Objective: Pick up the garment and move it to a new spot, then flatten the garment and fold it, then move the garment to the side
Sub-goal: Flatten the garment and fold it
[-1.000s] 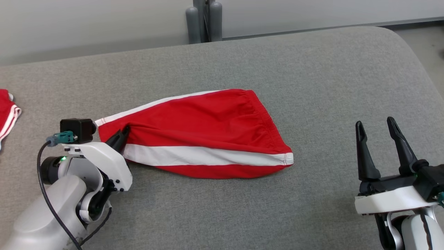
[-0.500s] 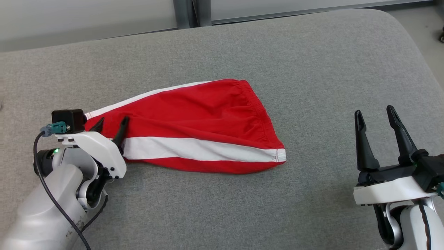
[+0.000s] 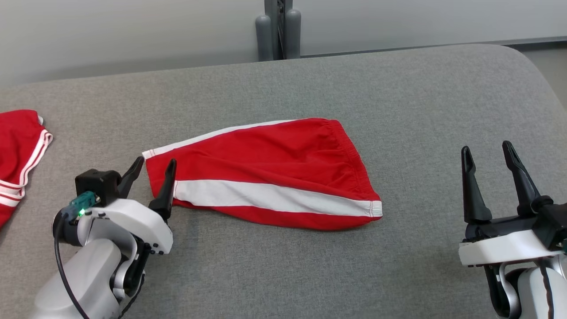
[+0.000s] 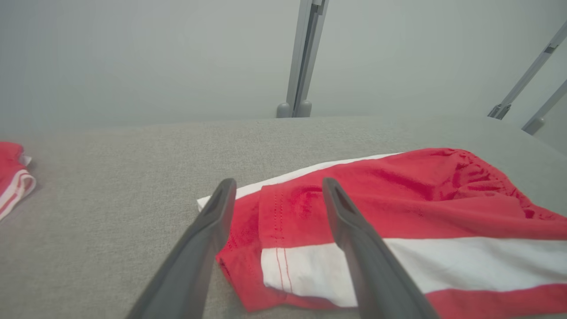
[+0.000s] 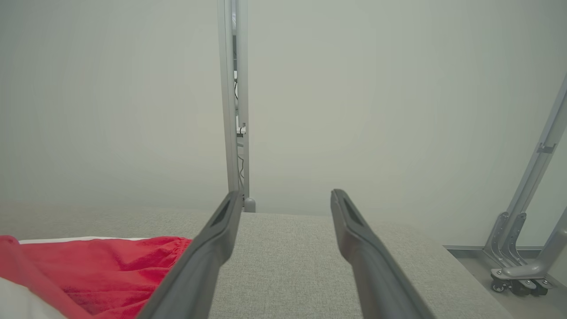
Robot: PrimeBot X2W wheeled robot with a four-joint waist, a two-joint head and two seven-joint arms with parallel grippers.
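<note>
Head view places the red fabric shorts with a broad white stripe (image 3: pixel 266 177) flat near the middle of the grey fabric-covered bench (image 3: pixel 398 110), waistband toward my right, leg hem toward my left. They appear doubled lengthways, one leg over the other.

My left fingers (image 3: pixel 167 186) stand spread apart at the hem end and hold nothing. In the left wrist view the hem corner of the shorts (image 4: pixel 283 239) lies between these fingers (image 4: pixel 354 230); whether the tips touch the cloth cannot be determined. My right fingers (image 3: pixel 470 186) are likewise spread and empty, well apart from the waistband end; the right wrist view shows them (image 5: pixel 206 252) above bare bench.

Judgement: the fold step is in hand, with the move to the side not yet done. The next move calls for a fresh pinch that takes all layers at the hem together, so that the doubled cloth does not slide apart.

Surroundings: a second red garment with thin white stripes (image 3: pixel 17 150) lies at the bench's left edge. Behind the bench stand a pale wall and a grey upright post (image 3: pixel 278 26). A grey wheeled metal frame (image 5: pixel 522 248) stands on the floor to my right.
</note>
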